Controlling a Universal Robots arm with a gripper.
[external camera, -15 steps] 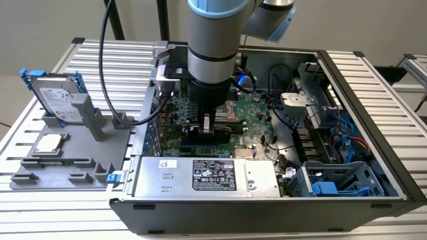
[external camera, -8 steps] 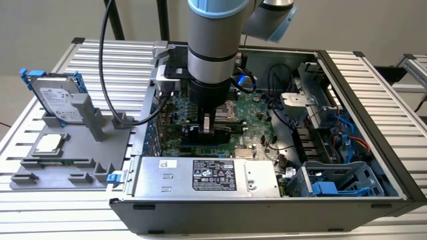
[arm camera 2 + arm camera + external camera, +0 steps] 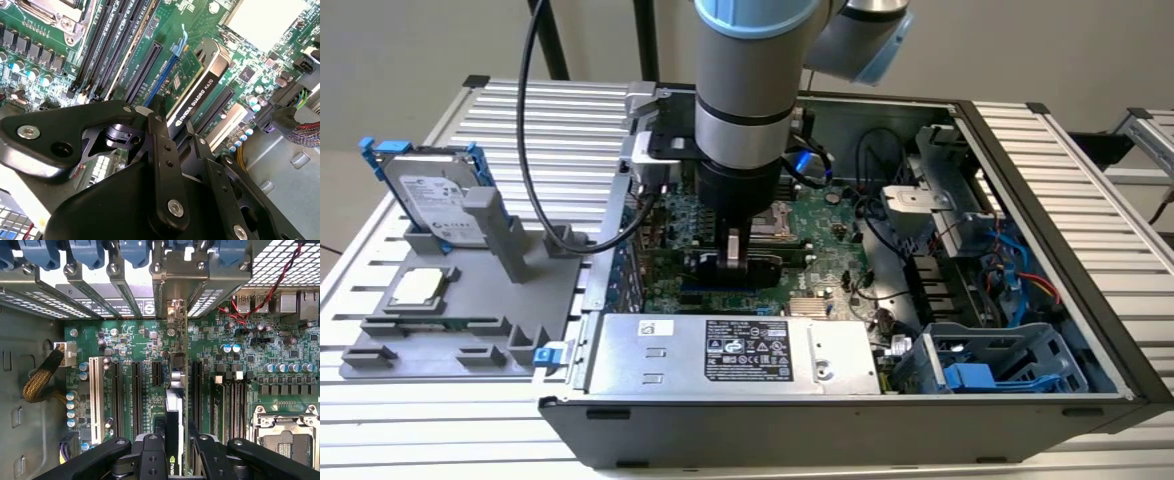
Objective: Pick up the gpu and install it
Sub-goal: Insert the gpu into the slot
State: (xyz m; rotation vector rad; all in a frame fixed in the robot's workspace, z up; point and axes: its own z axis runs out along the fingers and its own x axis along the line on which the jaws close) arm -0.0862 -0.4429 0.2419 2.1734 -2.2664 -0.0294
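In the exterior view we see the arm reaching down into the open computer case [image 3: 1014,200] on the desk [image 3: 1067,140], its claw [image 3: 736,262] low over the green board [image 3: 821,215]. In the second wrist view the claw [image 3: 172,125] is clenched on the graphics card [image 3: 192,87], which stands on edge over a long slot. In the first wrist view the card [image 3: 173,405] lines up with the rear bracket opening. We judge the pickup done, the seating unconfirmed.
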